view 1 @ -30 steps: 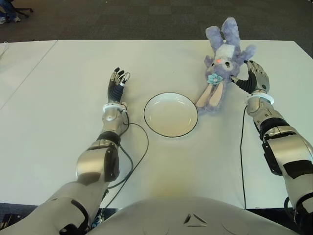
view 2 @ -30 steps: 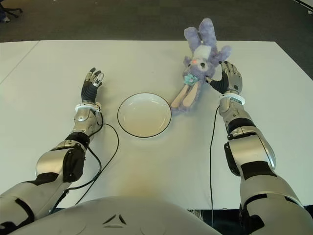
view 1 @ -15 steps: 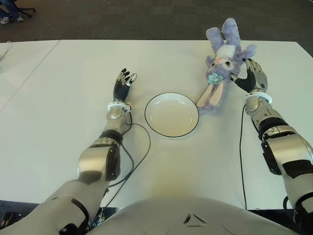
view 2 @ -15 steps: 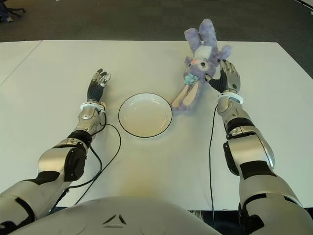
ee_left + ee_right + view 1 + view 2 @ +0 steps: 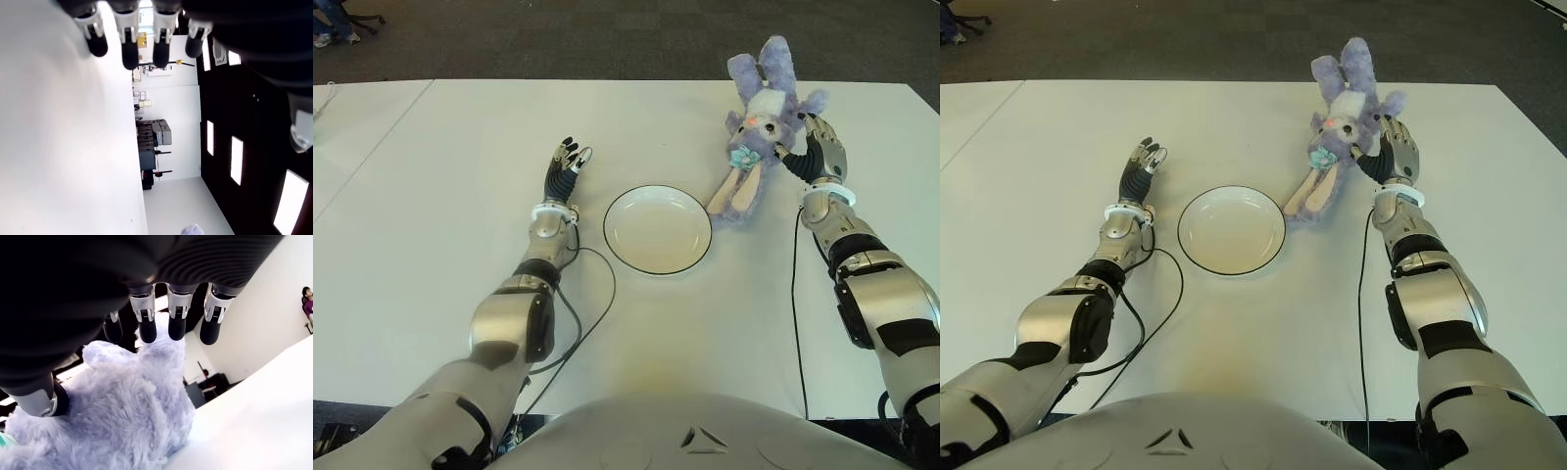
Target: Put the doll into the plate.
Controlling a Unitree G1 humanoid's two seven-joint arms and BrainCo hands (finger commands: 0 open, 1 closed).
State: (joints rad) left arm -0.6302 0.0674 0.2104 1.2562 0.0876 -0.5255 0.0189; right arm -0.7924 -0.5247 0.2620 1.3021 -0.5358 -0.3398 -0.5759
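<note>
A purple plush rabbit doll [image 5: 754,132] lies on the white table [image 5: 431,255], behind and to the right of an empty white plate [image 5: 657,230] with a dark rim. My right hand [image 5: 817,149] is at the doll's right side, open. In the right wrist view its straight fingers [image 5: 146,328] reach over the fur [image 5: 122,426] and the thumb [image 5: 41,399] touches it from the other side, without a closed grasp. My left hand [image 5: 566,164] is open to the left of the plate, its fingers [image 5: 129,46] straight above the table.
A black cable [image 5: 597,289] loops on the table beside my left forearm and another cable [image 5: 794,294] runs along my right arm. The table's far edge lies just behind the doll, with dark floor [image 5: 558,39] beyond.
My left hand has moved right, closer to the plate. My right hand has edged a little farther up along the doll's side. Doll and plate have not shifted.
</note>
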